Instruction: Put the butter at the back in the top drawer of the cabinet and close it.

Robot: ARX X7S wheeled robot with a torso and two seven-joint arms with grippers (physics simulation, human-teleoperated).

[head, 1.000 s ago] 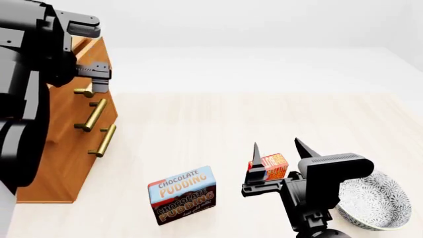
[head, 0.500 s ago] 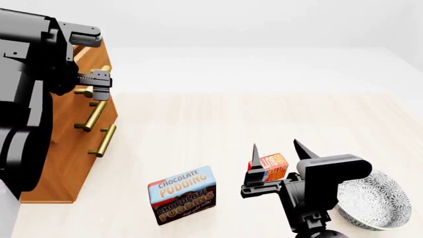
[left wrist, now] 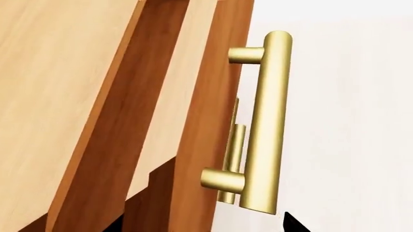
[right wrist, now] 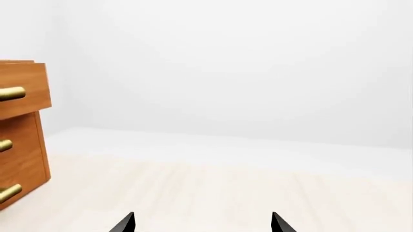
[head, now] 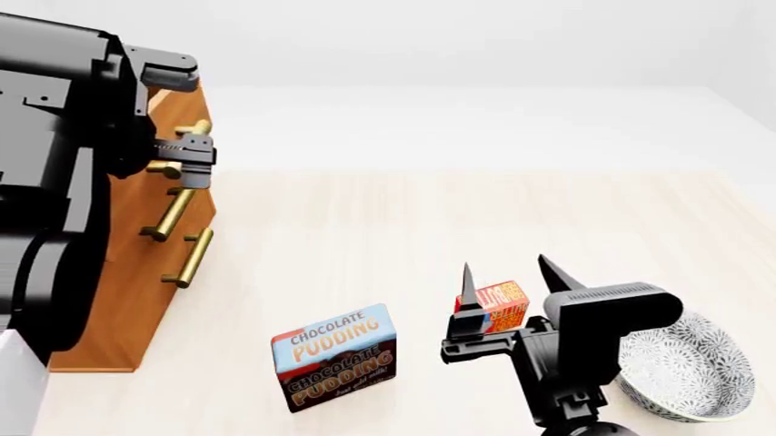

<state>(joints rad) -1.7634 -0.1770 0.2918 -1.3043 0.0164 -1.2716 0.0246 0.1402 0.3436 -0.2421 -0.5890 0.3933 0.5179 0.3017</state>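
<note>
The butter (head: 506, 305), a small red-and-orange carton, stands on the pale floor, just behind my right gripper (head: 506, 271) in the head view. That gripper is open and holds nothing; its wrist view shows only the two fingertips (right wrist: 127, 223) and no butter. The light-brown cabinet (head: 134, 272) stands at the left. Its top drawer (right wrist: 29, 82) juts out past the two lower ones. My left gripper (head: 194, 153) is open at the drawer's brass handle (left wrist: 266, 121), with the handle and the drawer front (left wrist: 206, 145) between its fingers (left wrist: 291, 225).
A brown-and-blue Chocolate Pudding box (head: 336, 357) stands left of the butter. A patterned bowl (head: 693, 365) sits at the lower right behind my right arm. The two lower handles (head: 182, 238) stick out from the cabinet front.
My left gripper has moved right, away from the cabinet, and the top handle and drawer front have come out with it. The right arm, butter and pudding box have not moved.
</note>
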